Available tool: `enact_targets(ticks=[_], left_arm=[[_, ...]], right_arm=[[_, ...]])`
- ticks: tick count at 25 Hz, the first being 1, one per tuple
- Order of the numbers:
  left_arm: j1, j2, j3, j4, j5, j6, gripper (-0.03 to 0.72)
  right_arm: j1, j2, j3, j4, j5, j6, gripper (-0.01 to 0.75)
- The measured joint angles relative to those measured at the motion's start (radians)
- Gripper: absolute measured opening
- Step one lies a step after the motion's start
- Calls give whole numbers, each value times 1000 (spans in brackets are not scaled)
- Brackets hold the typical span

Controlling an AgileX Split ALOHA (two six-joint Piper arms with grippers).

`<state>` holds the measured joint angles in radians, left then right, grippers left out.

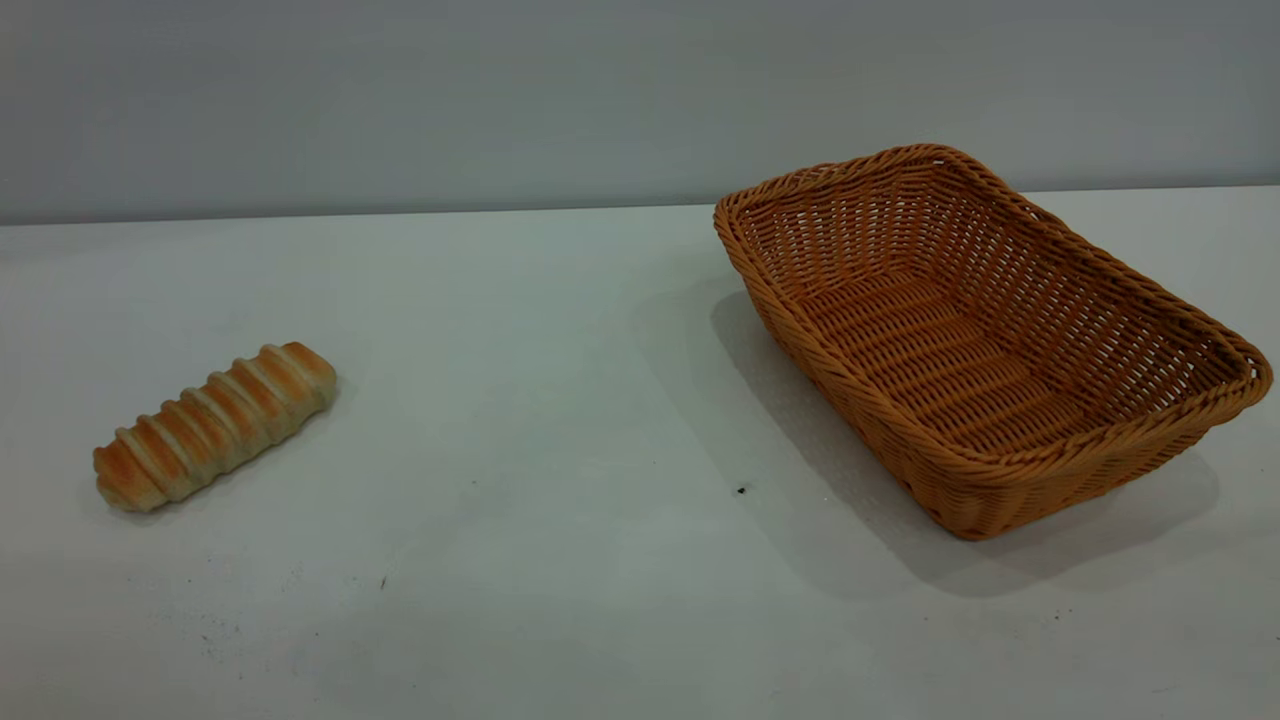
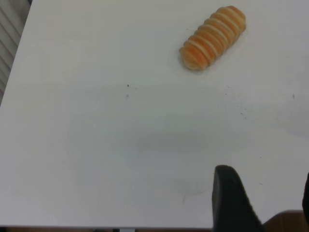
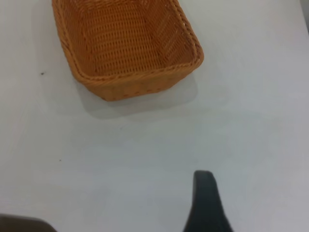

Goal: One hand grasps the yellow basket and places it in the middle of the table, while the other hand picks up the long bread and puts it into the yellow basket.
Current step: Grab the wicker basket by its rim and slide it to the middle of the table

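Observation:
The long bread (image 1: 215,425) lies on the white table (image 1: 560,420) at the left, striped golden and cream. It also shows in the left wrist view (image 2: 212,37), far ahead of my left gripper (image 2: 266,178), which is open and empty over bare table near the table's edge. The yellow basket (image 1: 1010,495) stands empty at the right, set at an angle. The right wrist view shows it (image 3: 130,87) well ahead of my right gripper. Only one black finger (image 3: 204,193) of that gripper shows, with bare table on both sides. Neither gripper shows in the exterior view.
A grey wall (image 1: 400,100) runs behind the table's far edge. A few small dark specks (image 1: 741,490) dot the tabletop between bread and basket. The table's edge (image 2: 96,227) shows close to the left gripper.

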<state>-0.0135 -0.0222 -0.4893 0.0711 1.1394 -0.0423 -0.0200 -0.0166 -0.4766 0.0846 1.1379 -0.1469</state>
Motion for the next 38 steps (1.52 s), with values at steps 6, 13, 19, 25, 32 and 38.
enact_targets(ticks=[6,13,19,25,32,38], left_arm=[[0,0,0,0,0,0,418],[0,0,0,0,0,0,418],[-30,0,0,-1,0,0,418],[-72,0,0,-1,0,0,418],[-89,0,0,-3,0,0,418],[-95,184,-20,-18,-108,-64,418]], right_arm=[[0,0,0,0,0,0,570],[0,0,0,0,0,0,570],[42,0,0,0,0,0,570],[115,0,0,0,0,0,570],[142,0,0,5,0,0,570],[179,0,-1,28,-11,60,568]])
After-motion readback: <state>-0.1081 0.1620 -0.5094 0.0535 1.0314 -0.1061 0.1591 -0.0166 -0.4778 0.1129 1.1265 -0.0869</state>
